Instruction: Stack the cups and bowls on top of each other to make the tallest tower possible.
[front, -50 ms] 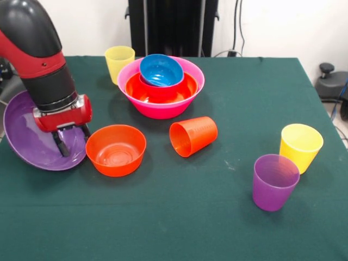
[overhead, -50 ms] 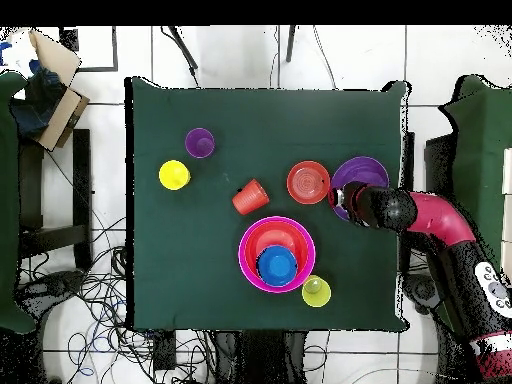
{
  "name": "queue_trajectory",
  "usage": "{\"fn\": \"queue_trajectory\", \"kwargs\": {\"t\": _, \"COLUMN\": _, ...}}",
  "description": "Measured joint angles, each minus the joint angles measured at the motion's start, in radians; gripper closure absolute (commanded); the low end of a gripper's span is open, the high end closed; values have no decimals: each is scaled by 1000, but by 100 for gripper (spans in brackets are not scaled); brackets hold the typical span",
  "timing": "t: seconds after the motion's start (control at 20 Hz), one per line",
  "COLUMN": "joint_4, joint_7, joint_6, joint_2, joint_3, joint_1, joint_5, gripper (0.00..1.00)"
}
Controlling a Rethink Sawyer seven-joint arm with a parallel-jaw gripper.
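Gripper at purple bowl, table's edge

Gripper [front, -50 ms: 70,140] sits over the tilted wide purple bowl [front, -50 ms: 27,138], fingers [front, -50 ms: 61,143] fully open and reaching into it; they do not pinch its rim. Just beside stands an orange bowl [front, -50 ms: 116,149]. Nearby an orange cup [front, -50 ms: 193,135] lies on its side. The tower [front, -50 ms: 161,86], a pink bowl holding red and blue bowls, has a yellow cup [front, -50 ms: 119,62] adjacent. A purple cup [front, -50 ms: 275,181] and another yellow cup [front, -50 ms: 300,147] stand close together.

A dark green cloth [front, -50 ms: 179,217] covers the surface. Off one corner sits a cardboard box [overhead, -50 ms: 55,70] on a side stand. Loose cables [overhead, -50 ms: 90,330] tangle on the white tiled floor [overhead, -50 ms: 240,55] beside another edge.
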Motion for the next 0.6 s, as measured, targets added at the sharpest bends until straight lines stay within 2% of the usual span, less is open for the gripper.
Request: {"fn": "queue_trajectory", "kwargs": {"t": 0.6, "joint_4": -1, "joint_7": 0, "joint_6": -20, "joint_2": -2, "joint_3": -2, "joint_1": 8, "joint_5": -9, "gripper": 0}}
